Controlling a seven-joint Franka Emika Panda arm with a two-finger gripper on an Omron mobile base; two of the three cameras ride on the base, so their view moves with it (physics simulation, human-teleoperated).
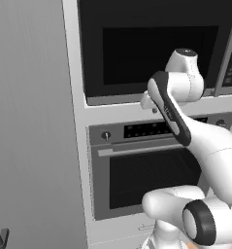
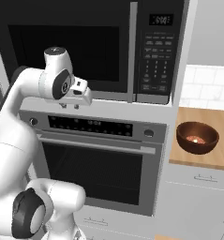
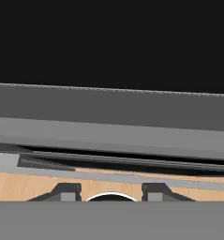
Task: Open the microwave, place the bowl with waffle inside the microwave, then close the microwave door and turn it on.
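The black microwave (image 2: 99, 47) sits in the wall cabinet with its door (image 1: 151, 48) shut. The door's vertical grey bar handle (image 2: 132, 51) stands left of the keypad (image 2: 155, 61). My gripper (image 2: 70, 106) hovers in front of the middle of the door's lower edge, well left of the handle. In the hand view its fingertips (image 3: 66, 191) stand apart with nothing between them, so the gripper (image 3: 111, 192) is open, pointing down towards the floor. The reddish-brown bowl (image 2: 197, 137) rests on the wooden counter (image 2: 221, 154) to the right, with the orange-tan waffle (image 2: 195, 139) inside it.
A steel-trimmed oven (image 2: 99, 168) with a horizontal handle (image 2: 97, 145) sits directly below the microwave. A grey wall panel (image 1: 30, 121) runs along the left. White tiles (image 2: 207, 86) back the counter. My own arm (image 1: 185, 126) crosses in front of the oven.
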